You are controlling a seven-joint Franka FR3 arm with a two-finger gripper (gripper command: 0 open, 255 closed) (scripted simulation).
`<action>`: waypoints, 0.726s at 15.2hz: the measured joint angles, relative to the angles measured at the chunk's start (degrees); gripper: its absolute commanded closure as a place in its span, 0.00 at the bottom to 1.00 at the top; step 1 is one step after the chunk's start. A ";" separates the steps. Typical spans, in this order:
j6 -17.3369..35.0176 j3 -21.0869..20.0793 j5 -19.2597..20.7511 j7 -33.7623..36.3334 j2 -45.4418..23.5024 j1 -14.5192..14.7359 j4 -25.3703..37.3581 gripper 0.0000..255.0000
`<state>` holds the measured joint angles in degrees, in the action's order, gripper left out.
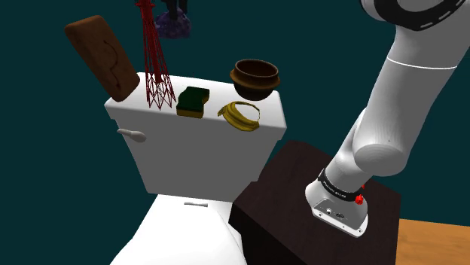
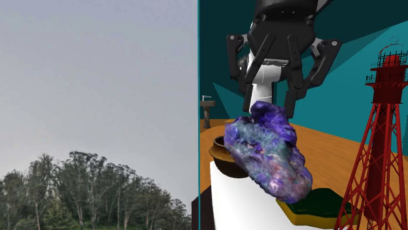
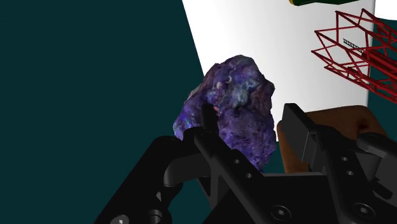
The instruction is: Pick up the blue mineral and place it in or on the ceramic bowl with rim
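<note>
The blue-purple mineral (image 2: 268,153) hangs in the air, clasped at its top between the two black fingers of my gripper (image 2: 274,98). In the wrist view the mineral (image 3: 235,108) fills the gap of the gripper (image 3: 248,121), with both fingers pressed against its sides. In the shoulder view the mineral (image 1: 173,27) shows high up behind the red tower, under the gripper (image 1: 175,7). The brown rimmed bowl (image 1: 254,75) stands at the tank lid's far right corner, well to the right of the mineral. In the second exterior view the bowl (image 2: 219,153) peeks out behind the mineral.
On the white toilet tank lid (image 1: 277,113) stand a red lattice tower (image 1: 154,68), a green and yellow sponge (image 1: 193,102), a bunch of bananas (image 1: 241,117) and a leaning brown slab (image 1: 102,56). A dark cabinet (image 1: 301,188) sits right of the toilet.
</note>
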<state>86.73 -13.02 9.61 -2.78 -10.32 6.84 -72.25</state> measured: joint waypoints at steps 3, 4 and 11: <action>-3.27 -0.15 0.48 -0.06 -1.64 0.50 4.85 1.00; -4.25 -0.21 0.63 -0.03 -2.09 0.69 6.24 1.00; -2.04 1.23 -2.74 -3.17 11.34 -2.25 -8.68 1.00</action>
<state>84.69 -11.79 6.87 -5.95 1.02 4.60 -80.93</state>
